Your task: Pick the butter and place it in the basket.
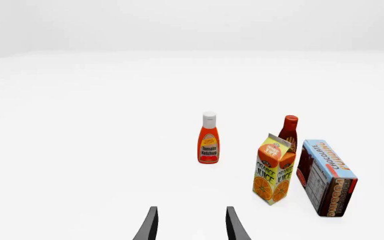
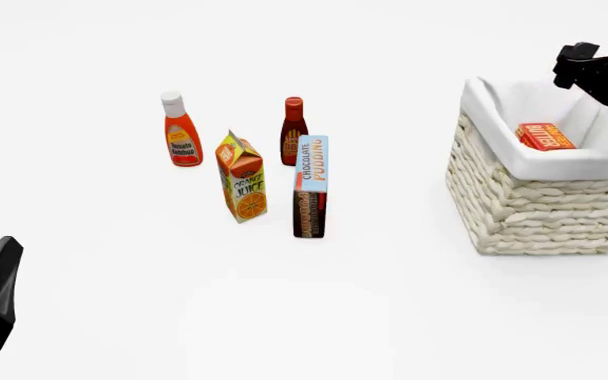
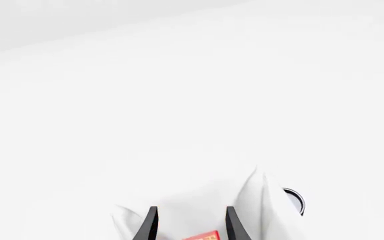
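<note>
The butter (image 2: 544, 136), a squat red-orange carton, lies inside the basket (image 2: 537, 214) against the white liner near its front left side. In the right wrist view a red edge of the butter (image 3: 202, 236) shows between and beyond the fingers of my right gripper (image 3: 190, 226), which is open and holds nothing. The right arm (image 2: 600, 67) hangs above the basket's far right corner. My left gripper (image 1: 192, 226) is open and empty, low at the near left of the table, pointing toward the groceries.
A ketchup bottle (image 2: 180, 131), an orange juice carton (image 2: 241, 177), a dark red sauce bottle (image 2: 294, 129) and a chocolate pudding box (image 2: 310, 187) stand grouped left of the basket. A small dark-rimmed round object (image 3: 295, 200) shows beyond the basket liner.
</note>
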You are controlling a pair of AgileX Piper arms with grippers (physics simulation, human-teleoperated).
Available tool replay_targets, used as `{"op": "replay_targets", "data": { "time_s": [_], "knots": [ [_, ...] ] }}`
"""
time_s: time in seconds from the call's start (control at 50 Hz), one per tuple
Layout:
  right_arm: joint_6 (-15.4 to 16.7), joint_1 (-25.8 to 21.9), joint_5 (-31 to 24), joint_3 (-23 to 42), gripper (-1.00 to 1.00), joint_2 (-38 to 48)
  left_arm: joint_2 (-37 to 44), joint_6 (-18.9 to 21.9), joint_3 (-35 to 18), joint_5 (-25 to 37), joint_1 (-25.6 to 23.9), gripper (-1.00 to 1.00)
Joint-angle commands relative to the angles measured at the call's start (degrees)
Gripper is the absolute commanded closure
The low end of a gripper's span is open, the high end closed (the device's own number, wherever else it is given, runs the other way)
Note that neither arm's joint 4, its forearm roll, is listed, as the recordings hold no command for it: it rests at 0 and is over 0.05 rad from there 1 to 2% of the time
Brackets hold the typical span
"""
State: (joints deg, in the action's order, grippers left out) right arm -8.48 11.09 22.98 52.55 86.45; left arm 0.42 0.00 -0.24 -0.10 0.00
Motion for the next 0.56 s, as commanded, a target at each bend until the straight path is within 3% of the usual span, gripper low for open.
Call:
{"op": "replay_targets", "data": {
  "time_s": [0.02,0.3,0.56],
  "knots": [
    [1.1,-0.7,-3.6,0.0,-1.0,-5.9,0.0,0.0,0.0,0.0,0.0,-1.0],
    [4.0,-1.9,-8.9,0.2,-1.0,-13.3,0.0,0.0,0.0,0.0,0.0,-1.0],
    [5.4,-4.3,-18.9,0.5,-1.0,-25.1,0.0,0.0,0.0,0.0,0.0,-1.0]
  ]
}}
